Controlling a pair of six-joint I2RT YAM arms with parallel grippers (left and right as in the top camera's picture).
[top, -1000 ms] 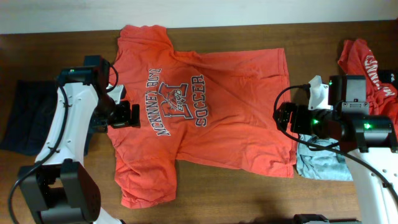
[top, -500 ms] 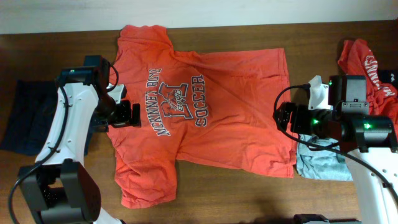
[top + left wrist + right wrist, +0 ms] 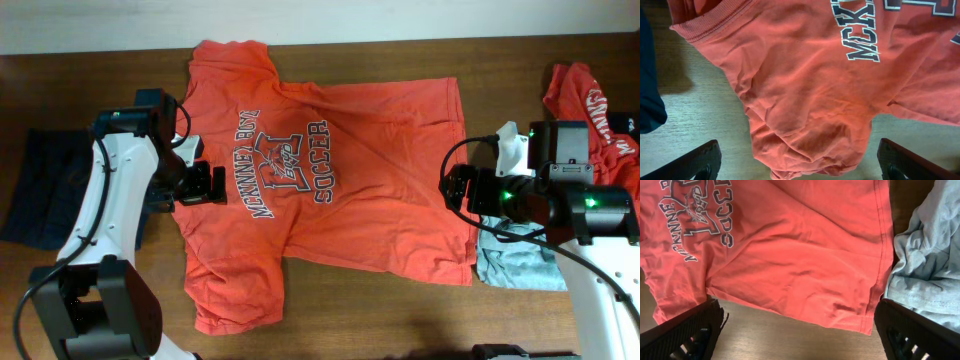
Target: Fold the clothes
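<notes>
Currently, the orange-red T-shirt (image 3: 330, 170) is laid flat, print up, across the middle of the table (image 3: 400, 300). The left gripper (image 3: 200, 185) is positioned over the collar edge and the right gripper (image 3: 460, 190) over the hem. Both pairs of jaws are spread wide apart, and nothing is held. A pale grey-blue garment (image 3: 515, 262) is located just beside the hem.

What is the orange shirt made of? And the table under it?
The orange T-shirt looks like soft, matte knit cotton: it wrinkles and has a ribbed collar. The table looks like dark wood or wood-look laminate; grain lines show.
</notes>
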